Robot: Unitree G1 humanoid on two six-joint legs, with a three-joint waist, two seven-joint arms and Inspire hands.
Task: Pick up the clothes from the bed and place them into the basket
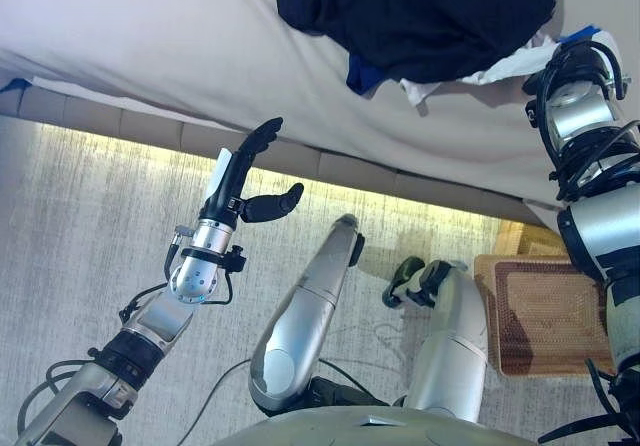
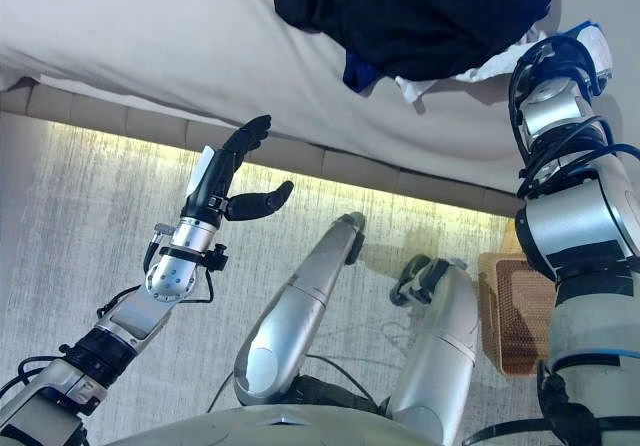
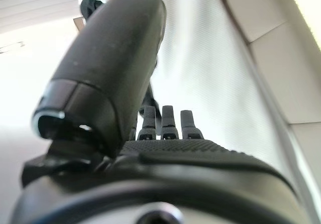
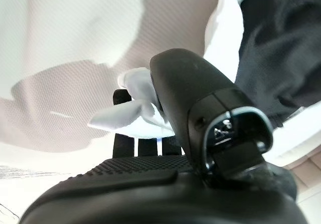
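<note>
A wicker basket (image 1: 540,311) sits on the pale carpet (image 1: 70,226) at lower right, partly hidden behind the right arm. The dark clothes (image 1: 430,11), with a white piece (image 1: 510,64) under their edge, lie heaped on the bed (image 1: 150,36) at upper centre-right. The right hand (image 4: 200,103) has its fingers and thumb pinched on the white cloth — beside the dark heap. The left hand (image 1: 245,181), fingers straight and thumb spread, hangs before the bed's padded edge (image 1: 330,161), well apart from the clothes.
</note>
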